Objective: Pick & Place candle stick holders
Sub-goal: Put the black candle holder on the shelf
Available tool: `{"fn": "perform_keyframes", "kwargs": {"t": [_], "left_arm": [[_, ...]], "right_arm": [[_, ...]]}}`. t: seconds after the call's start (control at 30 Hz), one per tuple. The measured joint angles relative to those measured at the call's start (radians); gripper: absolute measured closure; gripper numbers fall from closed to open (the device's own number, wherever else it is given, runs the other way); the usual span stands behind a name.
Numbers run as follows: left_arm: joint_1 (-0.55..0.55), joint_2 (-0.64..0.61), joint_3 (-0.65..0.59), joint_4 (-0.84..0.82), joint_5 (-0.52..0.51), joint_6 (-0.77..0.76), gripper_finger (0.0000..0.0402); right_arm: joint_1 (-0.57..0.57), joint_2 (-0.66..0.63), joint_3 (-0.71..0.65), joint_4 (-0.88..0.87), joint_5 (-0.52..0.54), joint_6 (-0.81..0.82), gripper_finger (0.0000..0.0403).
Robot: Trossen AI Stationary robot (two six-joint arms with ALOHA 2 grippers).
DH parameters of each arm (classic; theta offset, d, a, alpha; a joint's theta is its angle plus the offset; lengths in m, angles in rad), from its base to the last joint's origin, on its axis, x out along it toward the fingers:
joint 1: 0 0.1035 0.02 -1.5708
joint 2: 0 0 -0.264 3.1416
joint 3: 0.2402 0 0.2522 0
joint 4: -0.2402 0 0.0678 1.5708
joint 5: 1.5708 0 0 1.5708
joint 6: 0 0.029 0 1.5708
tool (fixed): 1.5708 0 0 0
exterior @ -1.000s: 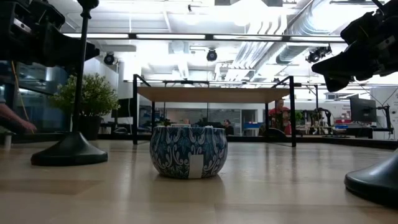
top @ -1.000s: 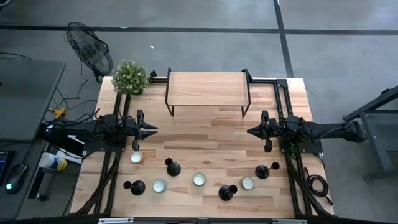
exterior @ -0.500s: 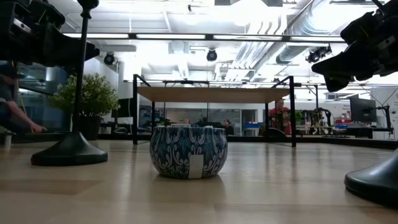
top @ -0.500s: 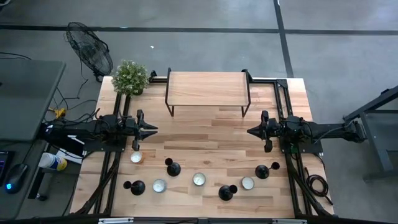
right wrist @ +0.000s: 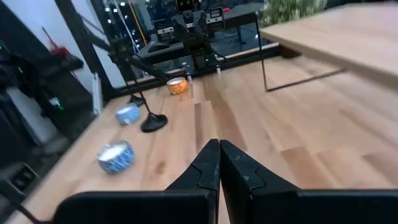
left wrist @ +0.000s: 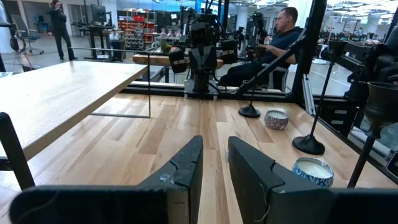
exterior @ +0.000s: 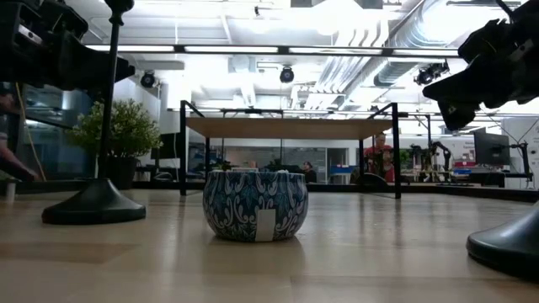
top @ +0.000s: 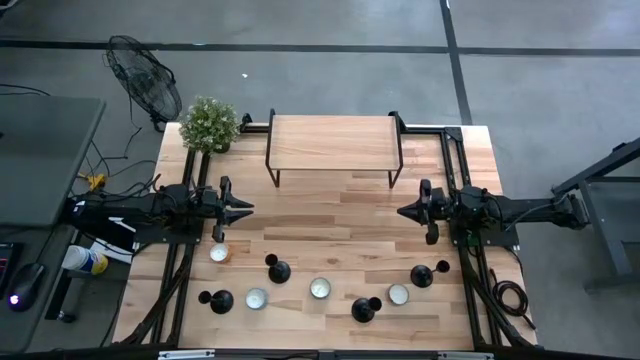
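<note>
Candle stick holders: we found four candle stick holders (top: 278, 270) in a loose row along the tabletop's (top: 330, 225) near edge, at (top: 221, 300), (top: 363, 309) and (top: 421, 276), mixed with tealight cups (top: 319, 288); none was held.
Handling: we judged them stiff metal, light but top-heavy on a thin stem, smooth and apt to tip if nudged at the cup.
Hold: we would have pinched the stem low, just above the domed base.
Left gripper: our left gripper (top: 241, 209) hung mid-table by the left edge, fingers (left wrist: 186, 171) slightly parted, grasping nothing.
Right gripper: our right gripper (top: 404, 212) hung by the right edge, clenched and empty.
Shelf: a raised wooden shelf (top: 333, 142) stood at the far edge, a potted plant (top: 210, 124) at the far left corner.
</note>
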State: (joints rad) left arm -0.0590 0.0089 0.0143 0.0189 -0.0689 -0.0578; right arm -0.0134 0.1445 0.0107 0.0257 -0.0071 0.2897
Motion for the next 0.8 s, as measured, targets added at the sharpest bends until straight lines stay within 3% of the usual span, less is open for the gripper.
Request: {"fn": "perform_keyframes", "kwargs": {"t": [0.27,0.5,0.7,0.8], "left_arm": [[0.000,0.000,0.000,0.000,0.000,0.000,0.0328],[0.000,0.000,0.000,0.000,0.000,0.000,0.0328],[0.000,0.000,0.000,0.000,0.000,0.000,0.0328],[0.000,0.000,0.000,0.000,0.000,0.000,0.0328]], "right_arm": [[0.000,0.000,0.000,0.000,-0.018,0.134,0.0402],[0.000,0.000,0.038,-0.038,-0.256,0.030,0.0402],[0.000,0.001,0.176,-0.265,-0.165,0.012,0.0403],[0.001,0.000,0.229,-0.288,-0.102,0.031,0.0403]]}}
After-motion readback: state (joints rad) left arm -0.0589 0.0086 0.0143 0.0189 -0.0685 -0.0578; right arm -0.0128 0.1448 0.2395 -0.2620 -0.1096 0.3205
